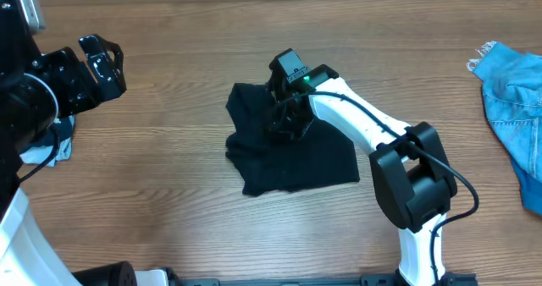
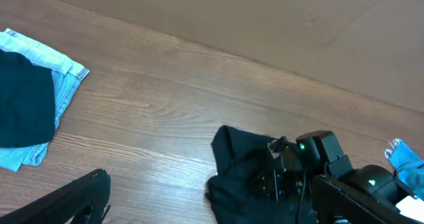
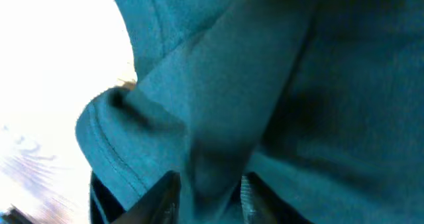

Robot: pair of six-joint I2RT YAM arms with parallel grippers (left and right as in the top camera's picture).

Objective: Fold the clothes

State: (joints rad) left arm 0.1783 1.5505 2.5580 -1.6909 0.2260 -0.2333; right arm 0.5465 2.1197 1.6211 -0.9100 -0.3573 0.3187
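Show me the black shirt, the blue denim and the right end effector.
black shirt (image 1: 296, 163), overhead view, its flat lower part
blue denim (image 1: 512, 100), overhead view, middle of the heap
right end effector (image 3: 207, 194), right wrist view, cloth-filled gap between its fingertips

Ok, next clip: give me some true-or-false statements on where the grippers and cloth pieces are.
1. The right gripper is down on the black garment, with cloth between its fingers. True.
2. The left gripper holds the black garment. False: it is open, off to the left, holding nothing.
3. The blue denim lies on the black garment. False: it lies apart, at the right edge of the table.
4. A pale denim piece lies on the left side. True.
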